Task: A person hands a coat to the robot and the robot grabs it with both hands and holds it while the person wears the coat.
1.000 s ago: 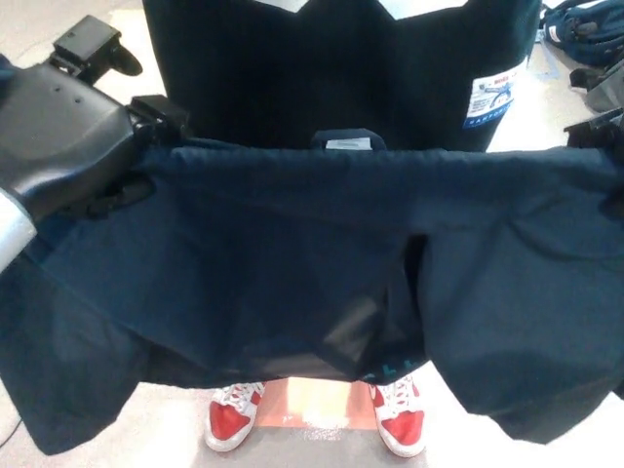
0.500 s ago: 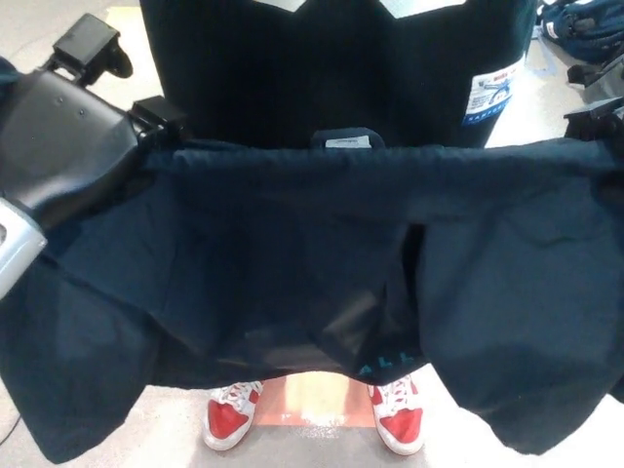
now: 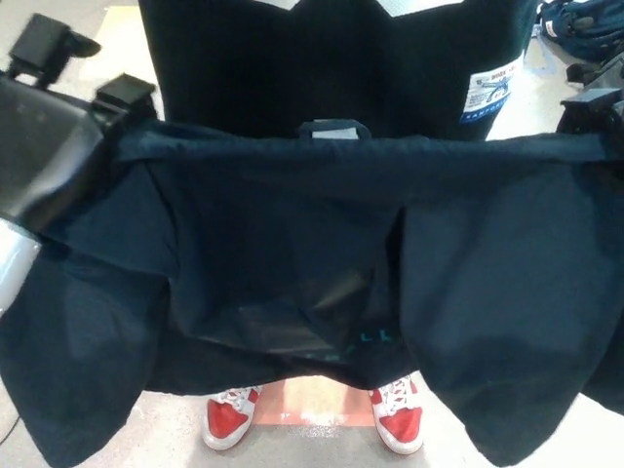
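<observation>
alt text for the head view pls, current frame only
A dark navy coat hangs spread wide across the view, its top edge stretched between the robot's left hand at upper left and right hand at the right edge. A person in dark clothing stands just behind it, red and white sneakers showing below the hem.

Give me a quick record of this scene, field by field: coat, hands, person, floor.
coat: dark navy coat stretched wide across the view, top edge taut, hanging loop at centre
left hand: left hand at the coat's top left corner, holding it
right hand: right hand barely visible at the top right corner; grip not clear
person: stands just beyond the coat in dark clothing with a label; red and white shoes show below the hem
floor: light, with an orange patch between the shoes
</observation>
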Tool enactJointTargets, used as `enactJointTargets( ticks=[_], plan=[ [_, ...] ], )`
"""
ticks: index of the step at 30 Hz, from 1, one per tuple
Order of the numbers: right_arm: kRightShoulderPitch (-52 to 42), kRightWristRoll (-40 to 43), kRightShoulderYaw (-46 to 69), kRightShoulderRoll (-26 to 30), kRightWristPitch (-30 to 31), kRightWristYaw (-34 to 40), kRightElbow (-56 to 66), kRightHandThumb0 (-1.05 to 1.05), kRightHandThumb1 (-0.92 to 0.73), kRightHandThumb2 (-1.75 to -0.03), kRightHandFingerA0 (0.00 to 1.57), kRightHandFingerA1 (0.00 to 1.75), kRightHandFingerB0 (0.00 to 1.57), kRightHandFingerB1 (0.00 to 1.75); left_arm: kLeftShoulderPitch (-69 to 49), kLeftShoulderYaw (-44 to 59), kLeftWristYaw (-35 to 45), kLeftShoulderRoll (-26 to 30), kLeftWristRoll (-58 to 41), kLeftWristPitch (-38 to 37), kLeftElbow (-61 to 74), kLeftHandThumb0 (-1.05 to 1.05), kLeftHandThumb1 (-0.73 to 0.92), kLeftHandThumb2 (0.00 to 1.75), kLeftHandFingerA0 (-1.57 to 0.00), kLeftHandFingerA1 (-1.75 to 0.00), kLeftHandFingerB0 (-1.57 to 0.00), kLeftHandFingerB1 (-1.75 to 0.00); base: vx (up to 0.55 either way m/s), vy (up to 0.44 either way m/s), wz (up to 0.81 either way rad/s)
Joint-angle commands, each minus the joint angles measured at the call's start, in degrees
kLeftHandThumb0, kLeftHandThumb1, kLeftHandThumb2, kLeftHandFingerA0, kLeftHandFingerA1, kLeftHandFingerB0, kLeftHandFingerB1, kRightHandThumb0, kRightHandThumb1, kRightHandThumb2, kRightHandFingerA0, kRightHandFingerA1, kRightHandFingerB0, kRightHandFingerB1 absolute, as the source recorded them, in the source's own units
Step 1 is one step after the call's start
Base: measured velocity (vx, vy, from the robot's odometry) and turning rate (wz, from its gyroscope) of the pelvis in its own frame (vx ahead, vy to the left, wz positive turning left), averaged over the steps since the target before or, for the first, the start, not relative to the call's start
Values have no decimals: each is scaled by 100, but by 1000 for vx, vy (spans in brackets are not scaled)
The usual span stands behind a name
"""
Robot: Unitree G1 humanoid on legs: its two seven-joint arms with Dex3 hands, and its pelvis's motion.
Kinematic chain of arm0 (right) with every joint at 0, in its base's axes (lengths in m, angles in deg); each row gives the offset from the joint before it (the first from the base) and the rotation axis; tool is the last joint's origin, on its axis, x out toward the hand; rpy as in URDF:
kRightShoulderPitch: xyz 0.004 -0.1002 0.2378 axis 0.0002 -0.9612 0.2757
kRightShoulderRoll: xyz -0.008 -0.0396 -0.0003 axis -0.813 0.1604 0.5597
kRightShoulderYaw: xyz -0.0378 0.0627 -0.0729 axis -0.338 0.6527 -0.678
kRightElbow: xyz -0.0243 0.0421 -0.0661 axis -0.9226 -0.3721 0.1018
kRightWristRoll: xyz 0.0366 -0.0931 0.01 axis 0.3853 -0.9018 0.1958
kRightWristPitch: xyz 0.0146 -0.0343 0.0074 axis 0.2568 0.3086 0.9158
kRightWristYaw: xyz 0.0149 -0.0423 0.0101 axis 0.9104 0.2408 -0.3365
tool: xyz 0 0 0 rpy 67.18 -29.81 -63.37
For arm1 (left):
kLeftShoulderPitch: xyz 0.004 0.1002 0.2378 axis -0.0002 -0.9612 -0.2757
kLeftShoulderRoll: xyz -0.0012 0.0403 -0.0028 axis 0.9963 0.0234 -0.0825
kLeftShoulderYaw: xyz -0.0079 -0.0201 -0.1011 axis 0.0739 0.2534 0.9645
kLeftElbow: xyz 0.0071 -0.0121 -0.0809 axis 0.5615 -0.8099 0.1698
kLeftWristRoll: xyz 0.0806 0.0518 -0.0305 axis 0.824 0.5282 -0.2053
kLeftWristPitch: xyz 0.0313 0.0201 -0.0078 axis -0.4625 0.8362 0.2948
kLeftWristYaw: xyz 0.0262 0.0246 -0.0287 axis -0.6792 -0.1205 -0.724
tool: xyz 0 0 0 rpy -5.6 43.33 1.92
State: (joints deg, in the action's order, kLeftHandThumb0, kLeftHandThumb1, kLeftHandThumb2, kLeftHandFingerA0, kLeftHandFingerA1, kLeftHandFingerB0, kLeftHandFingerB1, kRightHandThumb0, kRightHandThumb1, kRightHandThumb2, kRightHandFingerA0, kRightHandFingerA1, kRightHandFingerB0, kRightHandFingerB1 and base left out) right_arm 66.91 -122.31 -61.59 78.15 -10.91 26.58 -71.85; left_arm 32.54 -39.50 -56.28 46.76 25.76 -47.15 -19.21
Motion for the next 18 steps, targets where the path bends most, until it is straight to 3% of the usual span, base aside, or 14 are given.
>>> enactJointTargets(
  ticks=[1, 2, 3, 4, 6, 7, 9, 10, 12, 14, 15, 16, 17, 18],
  plan=[
    [162, -281, 34, 42, -68, 675, -397, -8, -71, -58, 74, 167, 66, 119, -66, 512, -9, -55, -661, 481, -353, 2, 73, 55, -71, -175, -45, -154, 0, 0, 0],
    [174, -286, 33, 30, -81, 711, -426, -7, -71, -58, 75, 170, 64, 123, -59, 519, -28, -54, -643, 473, -375, -9, 59, 73, -111, -154, -65, -127, 0, 0, 0],
    [189, -291, 33, 12, -97, 757, -462, -7, -71, -58, 75, 170, 64, 123, -50, 520, -63, -47, -619, 460, -406, -9, 59, 73, -111, -154, -65, -127, 0, 0, 0],
    [229, -263, 41, -36, -172, 886, -555, -7, -70, -58, 78, 170, 69, 112, -7, 486, -371, -10, -512, 323, -540, -6, 66, 57, -75, -175, -47, -156, 0, 0, 0],
    [247, -250, 51, -99, -196, 997, -620, -7, -71, -58, 78, 170, 69, 113, 28, 430, -671, 31, -351, 273, -634, -5, 66, 56, -80, -175, -49, -151, 0, 0, 0],
    [254, -271, 55, -147, -224, 1158, -681, -7, -70, -59, 81, 169, 75, 101, 40, 360, -828, 81, -225, 247, -682, -10, 66, 58, -79, -175, -48, -155, 0, 0, 0],
    [300, -285, 65, -274, -175, 1386, -803, -9, -71, -59, 81, 170, 71, 112, 64, 294, -1128, 88, -69, 285, -746, -9, 65, 58, -78, -175, -48, -154, 0, 0, 0],
    [257, -250, 77, -353, -139, 1419, -799, -14, -57, -89, 113, 137, 71, 107, 21, 263, -1270, 90, -18, 282, -762, -10, 64, 58, -76, -175, -46, -155, 0, 0, 0],
    [214, -227, 110, -489, -114, 1631, -855, -14, -57, -87, 116, 142, 70, 110, 16, 213, -1514, 79, 57, 284, -836, -5, 66, 54, -75, -175, -46, -152, 0, 0, 0],
    [238, -298, 117, -621, -69, 1981, -981, -14, -55, -88, 116, 139, 71, 107, 73, 170, -1743, 79, 83, 218, -945, -5, 65, 54, -77, -175, -47, -151, 0, 0, 0],
    [259, -335, 112, -665, -58, 2120, -1045, -9, -72, -59, 81, 175, 58, 131, 101, 144, -1836, 91, 93, 184, -996, -4, 67, 56, -78, -175, -48, -150, 0, 0, 0],
    [278, -351, 111, -701, -55, 2221, -1101, -9, -72, -59, 81, 175, 58, 131, 122, 122, -1900, 101, 97, 165, -1032, -4, 67, 56, -78, -175, -48, -150, 0, 0, 0],
    [274, -337, 109, -754, -50, 2261, -1122, -15, -55, -87, 116, 141, 69, 109, 80, 130, -1907, 118, 97, 181, -1000, -5, 66, 54, -76, -175, -47, -151, 0, 0, 0],
    [267, -319, 107, -813, -48, 2294, -1141, -15, -55, -87, 116, 141, 69, 109, 26, 138, -1910, 140, 95, 206, -960, -5, 66, 54, -76, -175, -47, -151, 0, 0, 0]
  ],
)
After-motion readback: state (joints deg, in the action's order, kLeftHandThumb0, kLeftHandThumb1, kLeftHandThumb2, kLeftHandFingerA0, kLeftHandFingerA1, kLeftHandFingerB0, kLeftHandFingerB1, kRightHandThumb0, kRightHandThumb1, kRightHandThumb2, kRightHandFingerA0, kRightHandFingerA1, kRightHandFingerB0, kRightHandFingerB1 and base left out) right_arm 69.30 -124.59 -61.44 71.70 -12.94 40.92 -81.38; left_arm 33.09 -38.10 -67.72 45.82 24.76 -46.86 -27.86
